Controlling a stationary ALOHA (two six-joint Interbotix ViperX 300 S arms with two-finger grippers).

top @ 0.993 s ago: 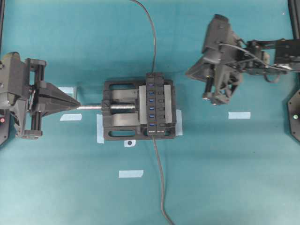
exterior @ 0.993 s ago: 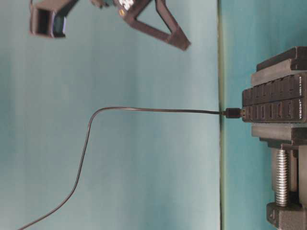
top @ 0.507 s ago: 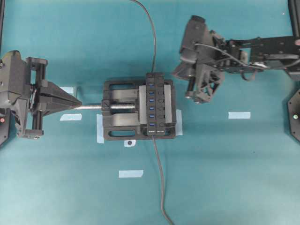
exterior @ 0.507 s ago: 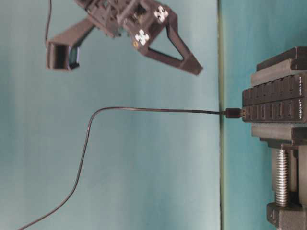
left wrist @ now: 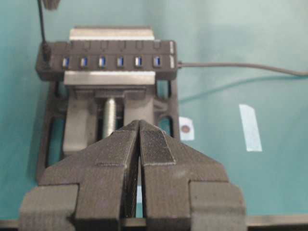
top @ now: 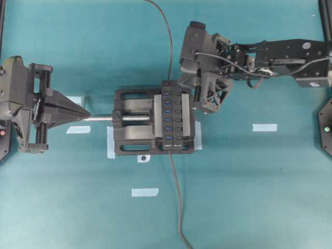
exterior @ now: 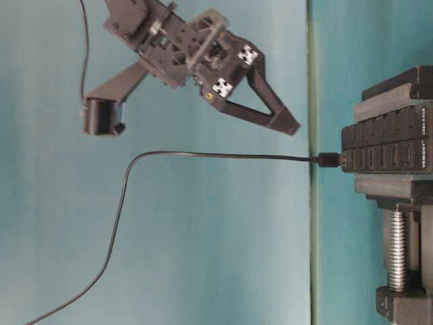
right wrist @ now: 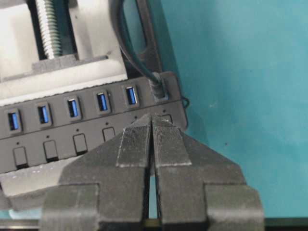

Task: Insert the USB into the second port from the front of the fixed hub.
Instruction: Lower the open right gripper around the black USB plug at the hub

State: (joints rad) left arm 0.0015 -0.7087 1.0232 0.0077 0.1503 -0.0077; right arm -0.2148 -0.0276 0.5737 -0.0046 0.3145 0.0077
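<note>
The fixed hub [top: 174,114] is clamped in a black vise [top: 132,136], its blue ports in one column. The USB plug [right wrist: 158,89] sits in the hub's [right wrist: 57,130] end port, farthest from the front in the overhead view. Its thin cable [top: 168,41] runs off the far edge. The plug also shows in the table-level view [exterior: 329,160] and the left wrist view [left wrist: 45,49]. My right gripper [right wrist: 152,117] is shut and empty, hovering just above the hub's buttons beside the plug [top: 201,106]. My left gripper [top: 85,114] is shut and empty at the vise's screw tip.
The hub's own cable [top: 177,202] leaves its front end toward the near table edge. The silver vise screw [top: 101,118] points at my left gripper. Pale tape strips [top: 264,127] lie on the teal mat around the vise.
My right arm has swung left and come down from the open mat to the hub's far end, jaws staying shut. The left arm, hub and plug have not moved.
</note>
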